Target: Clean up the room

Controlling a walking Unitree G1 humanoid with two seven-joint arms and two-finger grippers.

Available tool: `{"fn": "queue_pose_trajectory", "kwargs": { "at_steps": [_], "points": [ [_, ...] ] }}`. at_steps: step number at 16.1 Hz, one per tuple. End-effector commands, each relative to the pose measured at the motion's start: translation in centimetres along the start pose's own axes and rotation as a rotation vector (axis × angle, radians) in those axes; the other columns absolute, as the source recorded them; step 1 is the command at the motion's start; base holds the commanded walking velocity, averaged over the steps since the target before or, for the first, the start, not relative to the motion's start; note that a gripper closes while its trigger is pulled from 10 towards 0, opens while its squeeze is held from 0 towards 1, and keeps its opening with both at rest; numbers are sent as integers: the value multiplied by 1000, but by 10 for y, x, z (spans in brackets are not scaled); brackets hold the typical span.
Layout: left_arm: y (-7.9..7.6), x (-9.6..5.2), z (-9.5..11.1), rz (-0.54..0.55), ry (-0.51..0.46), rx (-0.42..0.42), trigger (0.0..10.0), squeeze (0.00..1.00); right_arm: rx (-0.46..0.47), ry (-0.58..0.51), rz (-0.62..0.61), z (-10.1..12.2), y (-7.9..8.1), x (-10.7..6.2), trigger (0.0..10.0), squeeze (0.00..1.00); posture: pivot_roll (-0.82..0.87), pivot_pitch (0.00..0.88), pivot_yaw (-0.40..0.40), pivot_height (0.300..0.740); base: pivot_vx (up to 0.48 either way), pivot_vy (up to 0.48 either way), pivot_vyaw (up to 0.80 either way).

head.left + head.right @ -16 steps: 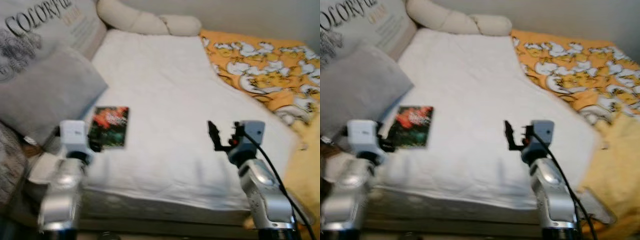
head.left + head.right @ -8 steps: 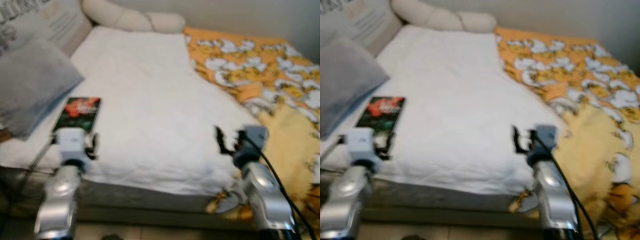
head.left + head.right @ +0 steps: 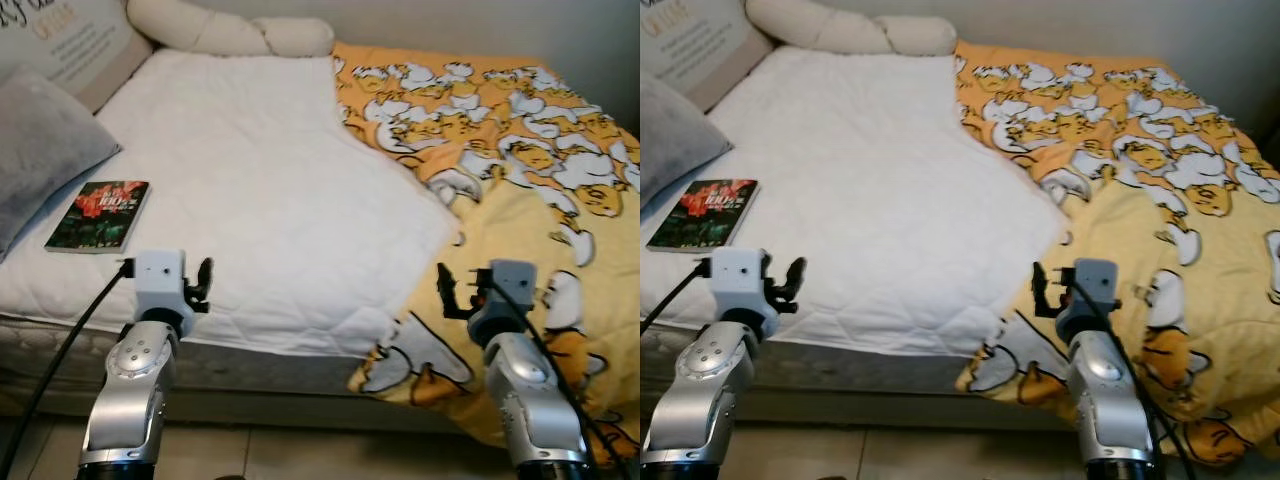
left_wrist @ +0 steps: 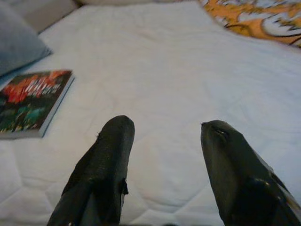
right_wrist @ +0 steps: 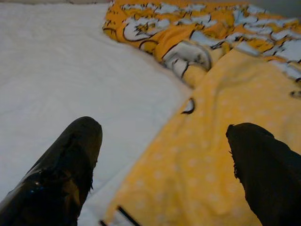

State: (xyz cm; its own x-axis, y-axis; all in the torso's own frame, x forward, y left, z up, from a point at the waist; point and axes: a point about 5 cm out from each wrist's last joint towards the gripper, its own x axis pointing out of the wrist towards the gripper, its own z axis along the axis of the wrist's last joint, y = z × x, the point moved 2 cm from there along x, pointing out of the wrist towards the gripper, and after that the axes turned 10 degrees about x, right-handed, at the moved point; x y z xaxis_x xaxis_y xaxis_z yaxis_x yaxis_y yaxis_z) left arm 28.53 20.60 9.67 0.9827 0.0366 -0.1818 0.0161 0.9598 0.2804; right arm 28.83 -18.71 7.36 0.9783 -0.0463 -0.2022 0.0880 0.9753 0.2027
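A bed with a white quilted sheet (image 3: pixel 250 170) lies before me. An orange and yellow blanket (image 3: pixel 500 150) with white duck prints is rumpled over its right half and hangs off the front edge. A dark book (image 3: pixel 98 214) with white lettering on a red picture rests flat on the sheet at the left, near a grey pillow (image 3: pixel 40 150). My left gripper (image 3: pixel 203 278) is open at the bed's front edge, right of the book and apart from it. My right gripper (image 3: pixel 447 290) is open over the blanket's hanging edge. Between its fingers (image 5: pixel 70 155) are sheet and blanket.
A printed cushion (image 3: pixel 70 45) and a long cream pillow (image 3: pixel 230 35) lie at the head of the bed against the wall. The mattress side (image 3: pixel 260 365) faces me, with tiled floor (image 3: pixel 300 455) below it.
The camera has swung right and steadied, so the bed slid left in view and more of the blanket shows. Both grippers stay open and hold nothing.
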Motion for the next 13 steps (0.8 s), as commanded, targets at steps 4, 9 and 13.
{"fn": "queue_pose_trajectory", "kwargs": {
  "at_steps": [4,9,13],
  "points": [
    [5,0,2,6,-14,30,10000,294,7,38,130,-4,26,3,10000,0,37,0,-54,740,0,0,0],
    [5,3,4,-7,-20,35,10000,302,20,49,158,-5,29,2,10000,0,33,0,-47,740,194,0,0],
    [3,3,5,-15,-23,40,10000,302,36,72,149,-8,29,1,10000,0,35,0,-44,740,256,0,-200]
  ]
}}
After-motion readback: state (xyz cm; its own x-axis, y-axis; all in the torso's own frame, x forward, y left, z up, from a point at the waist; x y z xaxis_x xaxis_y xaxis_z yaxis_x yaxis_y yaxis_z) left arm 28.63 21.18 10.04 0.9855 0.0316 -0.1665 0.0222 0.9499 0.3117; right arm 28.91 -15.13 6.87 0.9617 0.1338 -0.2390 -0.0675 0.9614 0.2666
